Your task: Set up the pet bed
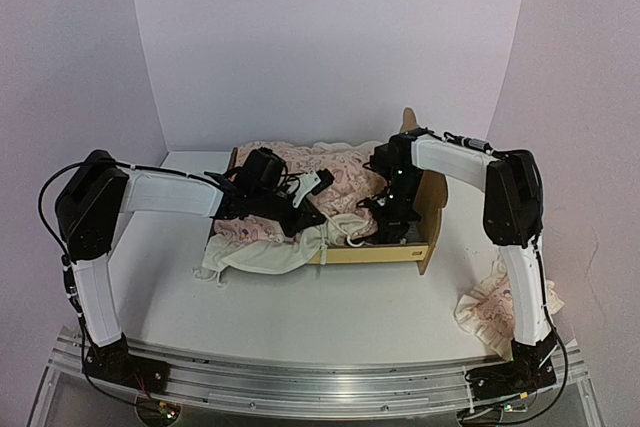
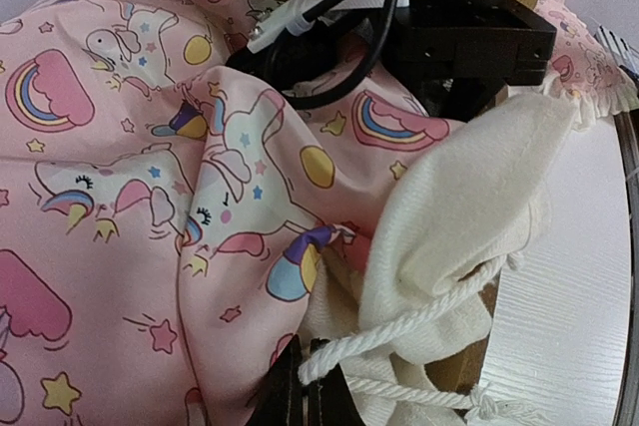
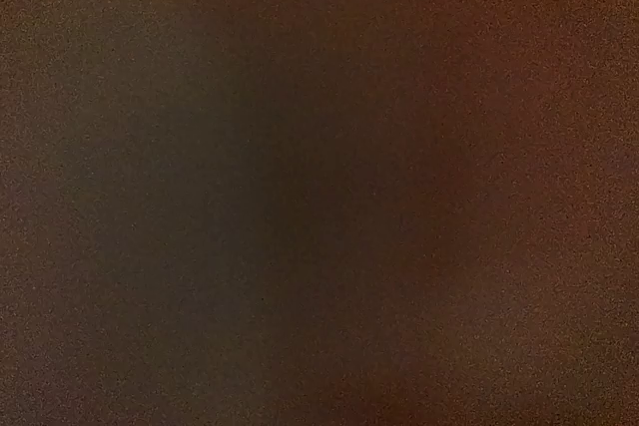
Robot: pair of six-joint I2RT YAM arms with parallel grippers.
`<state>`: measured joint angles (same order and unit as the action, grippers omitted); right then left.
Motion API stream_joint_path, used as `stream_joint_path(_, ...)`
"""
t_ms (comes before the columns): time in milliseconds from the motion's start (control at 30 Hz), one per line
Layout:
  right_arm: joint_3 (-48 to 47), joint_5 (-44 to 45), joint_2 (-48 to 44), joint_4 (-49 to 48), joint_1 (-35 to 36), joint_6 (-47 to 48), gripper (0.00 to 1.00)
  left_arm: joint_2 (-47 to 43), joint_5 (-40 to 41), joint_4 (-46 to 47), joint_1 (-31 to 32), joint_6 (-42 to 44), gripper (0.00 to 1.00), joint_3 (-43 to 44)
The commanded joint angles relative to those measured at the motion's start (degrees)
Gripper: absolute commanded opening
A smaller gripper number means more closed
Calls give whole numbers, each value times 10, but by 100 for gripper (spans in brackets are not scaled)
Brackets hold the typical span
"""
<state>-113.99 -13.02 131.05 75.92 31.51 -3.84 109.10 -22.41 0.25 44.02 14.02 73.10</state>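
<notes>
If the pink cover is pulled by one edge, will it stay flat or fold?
Probably floppy: the pink cover lies in deep folds, so it should sag and bunch. Its thin fabric looks light. The loose white cord might snag on the pet bed.

Premises: a robotics laboratory test cell, not a domestic room. Plain pale panels (image 1: 330, 37) enclose the white worktop (image 1: 330, 317) at its far edge and both side edges, forming a bare booth. An aluminium rail (image 1: 320, 382) runs along the near edge, with the left arm (image 1: 95, 297) and right arm (image 1: 525, 297) bolted to it. Black cables (image 1: 48, 197) hang loose, and an exposed circuit board (image 1: 160, 409) sits below the near-left corner.
</notes>
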Motion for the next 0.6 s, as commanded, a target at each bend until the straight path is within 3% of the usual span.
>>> stream_joint_path(0,-1,-110,-34,164,5,52,0,-4,9,27,-5,0,0,21)
stream_joint_path(167,62,-140,-25,169,6,98,0,-5,8,30,-5,2,0,19)
stream_joint_path(400,100,-30,70,178,8,122,0,-6,1,26,-5,0,0,19)
stream_joint_path(467,100,19,80,167,9,110,7,-7,-1,23,-5,0,0,18)
stream_joint_path(567,91,87,72,158,9,90,25,-9,-4,18,-5,2,0,17)
